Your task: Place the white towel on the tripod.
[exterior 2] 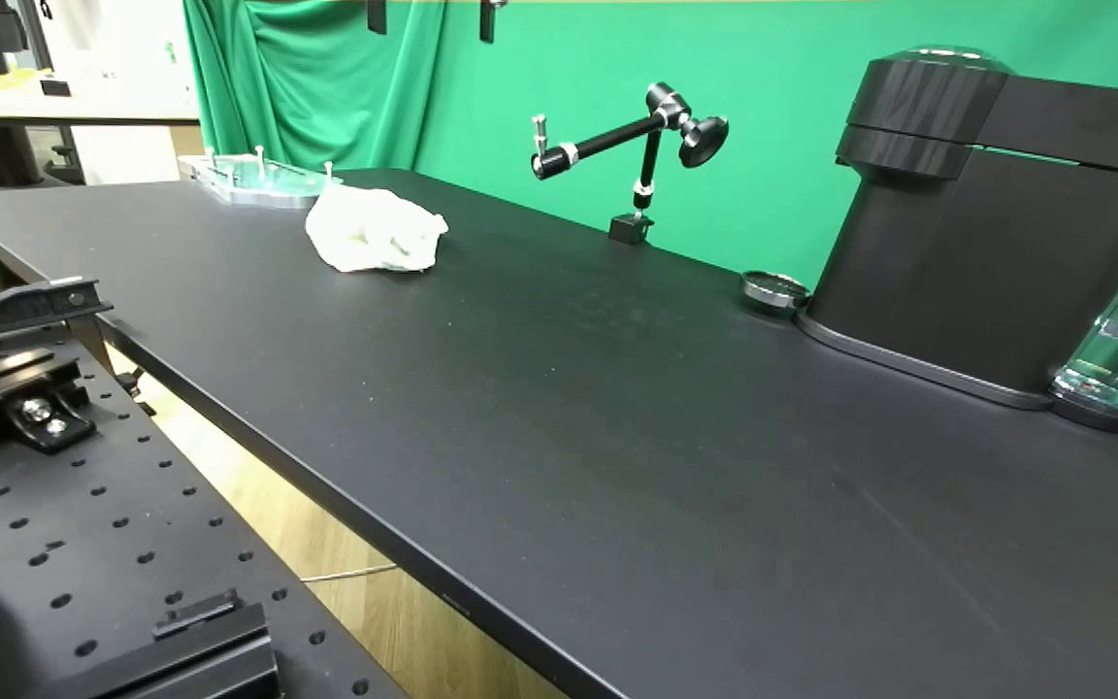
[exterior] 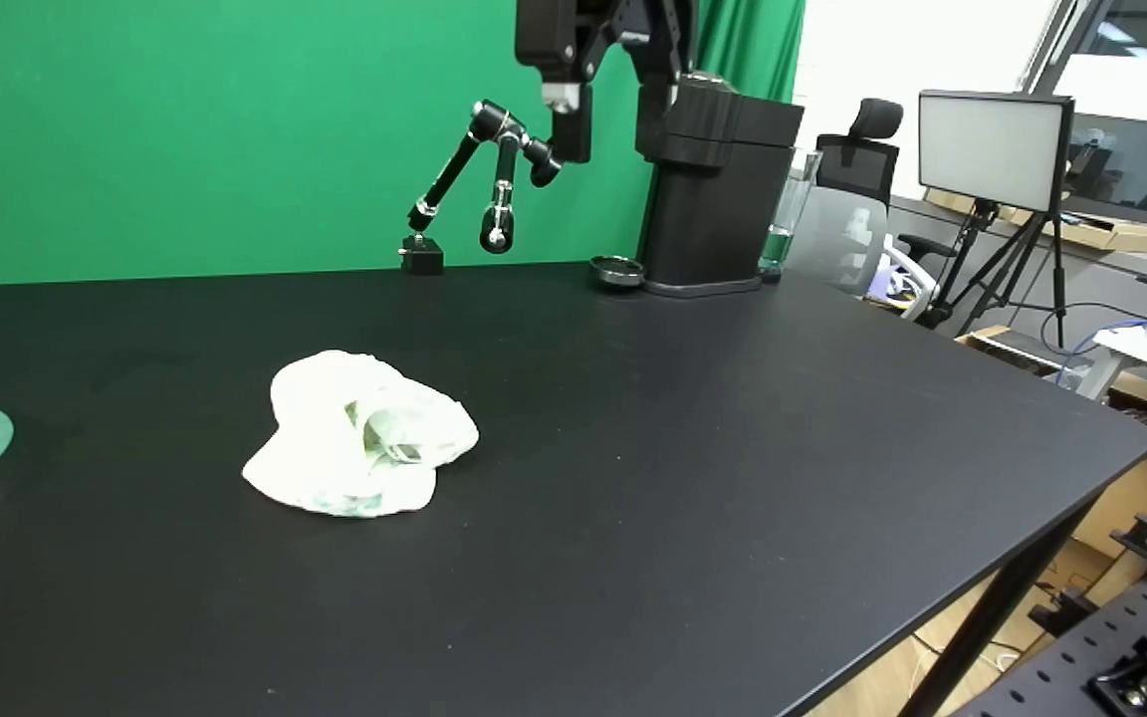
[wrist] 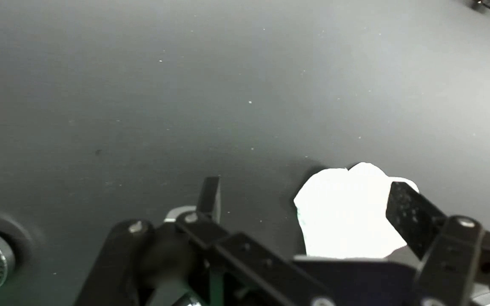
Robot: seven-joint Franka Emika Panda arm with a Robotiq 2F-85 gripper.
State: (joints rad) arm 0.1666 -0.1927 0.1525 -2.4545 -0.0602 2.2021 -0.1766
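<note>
1 round silver-metal dish (exterior 2: 774, 289) sits beside 1 bulky black machine (exterior 2: 967, 252), seemingly plastic, on the black desk (exterior 2: 617, 466).

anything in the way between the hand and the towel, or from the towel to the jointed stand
Nothing visible. The open hand hangs above the table, nothing shows between it and the towel, and in both exterior views only table lies between towel and stand.

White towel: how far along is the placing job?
Nothing looks done: the white towel lies crumpled on the table. Nothing is in hand: the open gripper hangs above the table. Left: grasping, lifting and placing the towel; the black jointed stand, the likely target, is apart from it.
</note>
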